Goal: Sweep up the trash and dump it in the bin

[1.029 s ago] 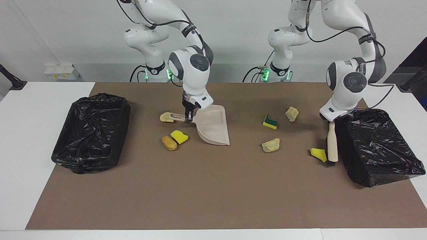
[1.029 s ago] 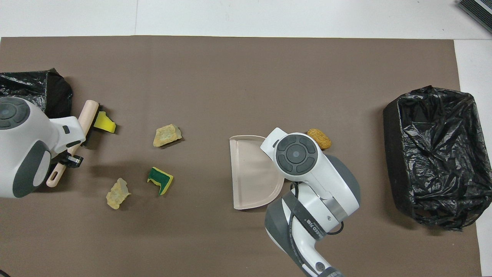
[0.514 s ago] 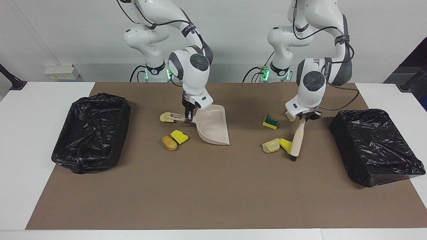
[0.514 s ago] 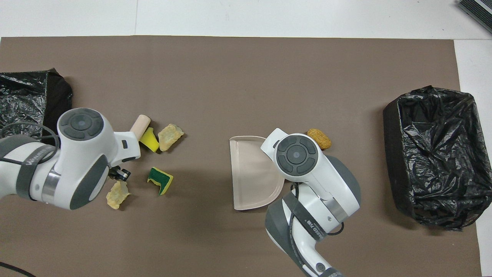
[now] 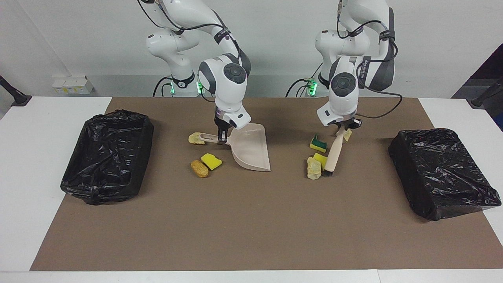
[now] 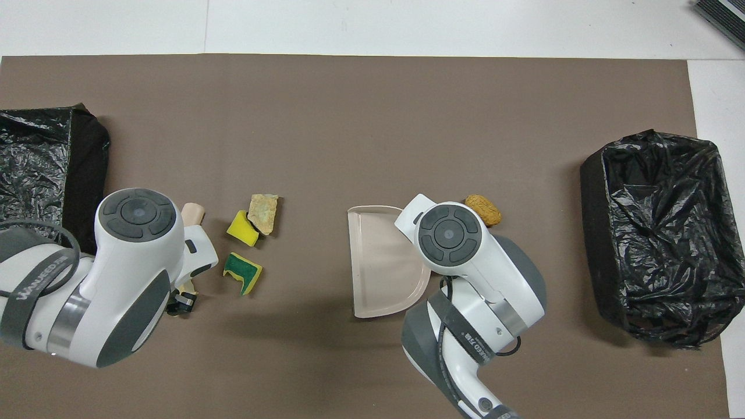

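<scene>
Facing view: L gripper (image 5: pixel 341 128) is clamping brush (image 5: pixel 332 155), bristles lifted clear of yellow sponge (image 5: pixel 320 159) and beige chunk (image 5: pixel 313 168) at brush's 9 o'clock. R gripper (image 5: pixel 221 137) is gripping dustpan (image 5: pixel 250 150) handle.

Overhead view: green-layered sponge (image 6: pixel 242 272) is sitting at 6 o'clock of yellow sponge (image 6: pixel 241 227); brown lump (image 6: pixel 483 209) is lying at 3 o'clock of dustpan (image 6: pixel 379 262). Bin (image 6: pixel 660 235) is sitting at table's 3 o'clock.

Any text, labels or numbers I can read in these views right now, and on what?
left arm's strap: white lettering, too small to read with confidence.
right arm's strap: white lettering, likewise not readable.
Nothing else in view shows any word, number or sign.
</scene>
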{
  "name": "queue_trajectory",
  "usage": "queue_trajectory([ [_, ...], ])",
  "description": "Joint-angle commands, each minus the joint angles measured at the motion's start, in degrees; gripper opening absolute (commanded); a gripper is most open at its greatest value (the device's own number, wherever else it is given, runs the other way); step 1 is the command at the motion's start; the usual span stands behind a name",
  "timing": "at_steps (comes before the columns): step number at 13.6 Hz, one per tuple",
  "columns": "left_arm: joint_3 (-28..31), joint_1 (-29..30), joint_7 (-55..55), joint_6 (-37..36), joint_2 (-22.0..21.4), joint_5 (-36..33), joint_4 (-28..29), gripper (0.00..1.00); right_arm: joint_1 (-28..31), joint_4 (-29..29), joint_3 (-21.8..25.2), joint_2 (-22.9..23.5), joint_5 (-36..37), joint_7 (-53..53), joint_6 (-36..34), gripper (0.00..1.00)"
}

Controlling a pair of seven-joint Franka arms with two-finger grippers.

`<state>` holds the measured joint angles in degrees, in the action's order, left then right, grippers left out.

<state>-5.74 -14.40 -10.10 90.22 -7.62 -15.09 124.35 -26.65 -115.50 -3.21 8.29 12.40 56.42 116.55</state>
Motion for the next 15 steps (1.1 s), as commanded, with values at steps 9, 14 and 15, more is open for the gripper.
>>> queue_trajectory([
  [9, 0.38, -3.09, -45.87, 9.34, -10.14, 7.88, 21.19, 0.00, 1.16, -1.92, -0.39, -1.61, -0.01, 1.50, 1.13, 0.00],
  [14, 0.29, -4.23, -45.37, 20.24, -5.40, 15.42, 20.33, 0.00, 1.08, -2.01, -0.39, -1.61, -0.10, 1.41, 1.04, 0.00],
  [15, 0.29, -5.63, -44.32, 22.26, -4.78, 16.84, 19.71, 0.00, 1.16, -2.09, -0.39, -1.61, -0.10, 1.41, 1.04, 0.00],
])
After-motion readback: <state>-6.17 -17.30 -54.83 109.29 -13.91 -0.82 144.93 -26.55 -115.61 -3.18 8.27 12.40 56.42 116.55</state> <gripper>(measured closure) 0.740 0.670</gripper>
